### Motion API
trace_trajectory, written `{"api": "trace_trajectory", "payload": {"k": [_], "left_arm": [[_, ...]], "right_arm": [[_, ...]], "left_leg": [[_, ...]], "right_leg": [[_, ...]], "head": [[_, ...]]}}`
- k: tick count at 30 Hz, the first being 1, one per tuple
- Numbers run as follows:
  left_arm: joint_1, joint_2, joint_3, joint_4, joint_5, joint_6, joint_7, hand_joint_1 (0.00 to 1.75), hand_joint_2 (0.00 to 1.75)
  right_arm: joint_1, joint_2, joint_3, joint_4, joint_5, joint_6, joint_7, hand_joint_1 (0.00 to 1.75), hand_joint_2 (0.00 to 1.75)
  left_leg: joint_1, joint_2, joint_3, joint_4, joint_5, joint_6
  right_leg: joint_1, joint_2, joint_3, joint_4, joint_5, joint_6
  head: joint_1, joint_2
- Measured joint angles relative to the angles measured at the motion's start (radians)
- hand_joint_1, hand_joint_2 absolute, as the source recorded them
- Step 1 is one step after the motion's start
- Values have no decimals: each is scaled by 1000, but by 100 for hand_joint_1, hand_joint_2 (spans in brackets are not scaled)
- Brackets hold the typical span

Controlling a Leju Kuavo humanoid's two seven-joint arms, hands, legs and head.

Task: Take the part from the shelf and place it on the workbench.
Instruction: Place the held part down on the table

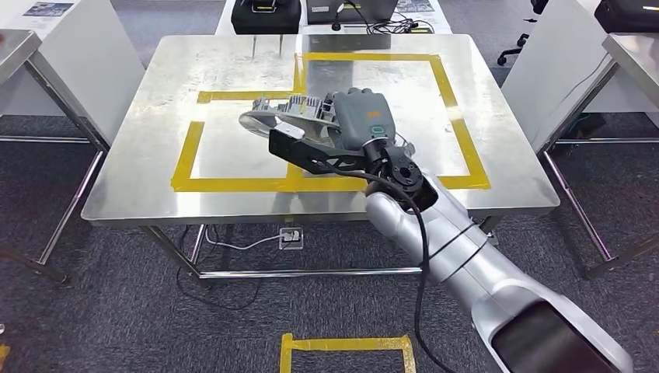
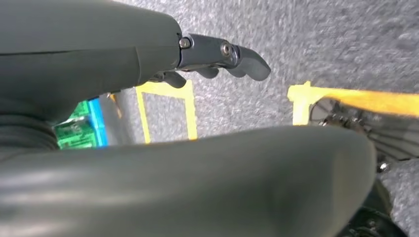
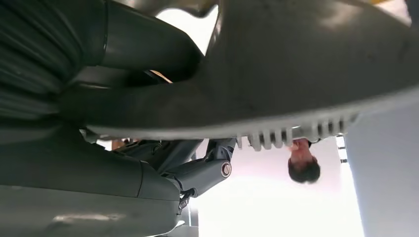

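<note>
The part [image 1: 281,115] is a pale grey ribbed casting, long and curved. My right hand [image 1: 353,124] grips it by one end, low over the steel workbench [image 1: 140,163], where two yellow tape rectangles meet. Whether the part touches the tabletop I cannot tell. Its far end points left over the left rectangle [image 1: 186,155]. In the right wrist view the part [image 3: 306,74] lies across the hand [image 3: 148,173], with its ribs showing at the edge. My left hand [image 2: 217,57] hangs above grey carpet, its fingers slightly bent, holding nothing.
Black cases [image 1: 266,14] and cables lie on a table behind the workbench. More tables flank it at left [image 1: 15,54] and right [image 1: 629,54]. Yellow tape [image 1: 346,343] marks the floor in front. A person [image 3: 302,165] appears in the right wrist view.
</note>
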Motion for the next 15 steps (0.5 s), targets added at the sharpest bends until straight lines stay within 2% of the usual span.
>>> {"api": "trace_trajectory", "payload": {"k": [5, 15], "left_arm": [[2, -4, -5, 0, 11, -6, -2, 0, 0], [12, 10, -5, 3, 21, 2, -7, 0, 0]], "right_arm": [[-59, 39, 31, 171, -2, 32, 13, 175, 175], [-108, 42, 35, 390, -75, 14, 29, 175, 175]], "left_leg": [[-1, 0, 0, 0, 0, 0], [-2, 1, 0, 0, 1, 2]], "right_leg": [[-1, 0, 1, -4, 1, 1], [-2, 0, 2, -7, 3, 4]], "head": [[2, 0], [1, 0]]}}
